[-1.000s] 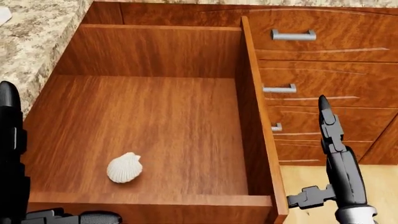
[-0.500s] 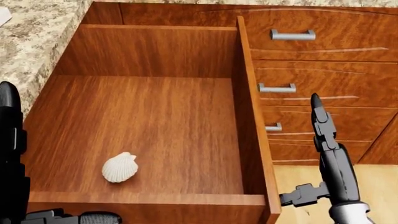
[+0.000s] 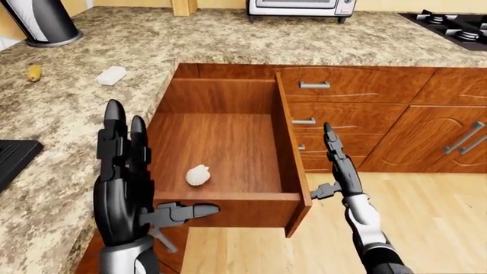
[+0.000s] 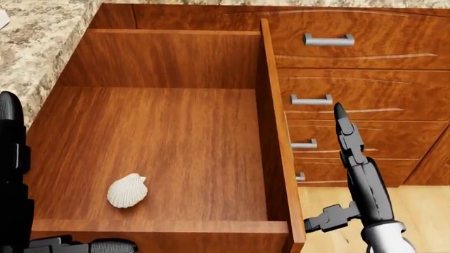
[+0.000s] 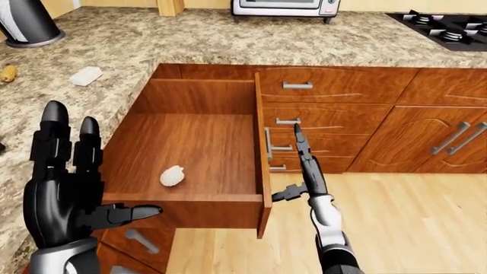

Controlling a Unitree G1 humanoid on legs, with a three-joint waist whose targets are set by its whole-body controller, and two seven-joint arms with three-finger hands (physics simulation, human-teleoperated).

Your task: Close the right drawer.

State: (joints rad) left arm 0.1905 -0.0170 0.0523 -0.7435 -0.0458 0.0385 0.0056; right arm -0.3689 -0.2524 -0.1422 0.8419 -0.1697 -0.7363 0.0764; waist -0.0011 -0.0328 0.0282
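The right drawer (image 3: 228, 201) is pulled far out from under the granite counter, and a white shell (image 3: 198, 175) lies on its floor. My left hand (image 3: 152, 171) is open with fingers upright and thumb out, at the drawer's near left corner, apart from it. My right hand (image 3: 333, 165) is open and flat, fingers pointing up, just right of the drawer's right side wall (image 4: 276, 132). In the head view the right hand (image 4: 355, 168) stands close to that wall, its thumb near the drawer's front corner. Neither hand holds anything.
Closed drawers with metal handles (image 3: 314, 85) and cabinet doors (image 3: 441, 137) are right of the open drawer. The granite counter (image 3: 76, 114) carries a white lump (image 3: 112, 75), a yellow item (image 3: 34, 72) and a black canister (image 3: 45, 20). A toaster oven (image 3: 301, 7) and stove (image 3: 457, 25) are at the top.
In the head view the drawer's right wall and the shell have shifted left and more handles show, so the drawer has moved a little, pushed by my right hand. My right hand has moved left and up, along with the wall.
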